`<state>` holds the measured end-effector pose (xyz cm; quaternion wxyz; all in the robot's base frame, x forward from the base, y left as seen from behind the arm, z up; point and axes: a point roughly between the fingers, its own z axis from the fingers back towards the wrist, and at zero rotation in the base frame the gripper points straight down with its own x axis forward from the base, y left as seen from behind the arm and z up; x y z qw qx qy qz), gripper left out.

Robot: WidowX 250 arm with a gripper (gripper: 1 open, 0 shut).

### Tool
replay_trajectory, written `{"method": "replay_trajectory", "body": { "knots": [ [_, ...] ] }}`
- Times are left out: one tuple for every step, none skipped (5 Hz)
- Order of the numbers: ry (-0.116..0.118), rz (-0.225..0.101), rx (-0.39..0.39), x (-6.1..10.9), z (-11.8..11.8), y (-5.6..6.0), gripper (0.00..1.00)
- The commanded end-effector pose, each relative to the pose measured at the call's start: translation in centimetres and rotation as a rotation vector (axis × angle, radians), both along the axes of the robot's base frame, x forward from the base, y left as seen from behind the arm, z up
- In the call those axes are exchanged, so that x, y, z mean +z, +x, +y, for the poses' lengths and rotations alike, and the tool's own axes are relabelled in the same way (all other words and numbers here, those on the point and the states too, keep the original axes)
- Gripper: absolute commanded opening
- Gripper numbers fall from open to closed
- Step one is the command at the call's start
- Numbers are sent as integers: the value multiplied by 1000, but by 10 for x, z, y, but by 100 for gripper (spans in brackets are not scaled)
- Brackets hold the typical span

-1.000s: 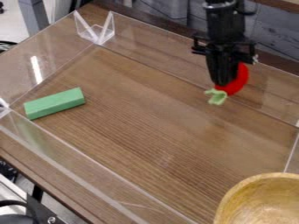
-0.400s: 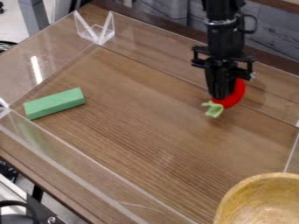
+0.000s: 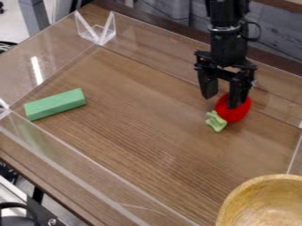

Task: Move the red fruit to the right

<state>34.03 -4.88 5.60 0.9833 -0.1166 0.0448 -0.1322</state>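
The red fruit [image 3: 232, 109], a small toy strawberry with a pale green leafy cap [image 3: 216, 122], lies on the wooden table at the right side. My black gripper [image 3: 224, 88] hangs straight down just above it, jaws spread open on either side of the fruit's top. Nothing is held between the fingers. The fruit rests on the wood by itself.
A flat green rectangular block [image 3: 56, 104] lies at the left. Clear plastic walls [image 3: 35, 141] ring the wooden surface, with a clear bracket [image 3: 97, 32] at the back left. A wooden bowl's rim [image 3: 266, 205] fills the bottom right corner.
The gripper lowered the red fruit onto the table, then opened and let it go. The fruit now lies a little lower and rests on the wood.
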Motion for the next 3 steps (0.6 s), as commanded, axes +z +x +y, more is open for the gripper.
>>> {"method": "replay_trajectory", "body": {
  "knots": [
    [9, -35, -4, 7, -1, 5, 0],
    [19, -37, -3, 7, 0, 6, 0],
    [28, -41, -1, 8, 1, 5, 100]
  ]
}}
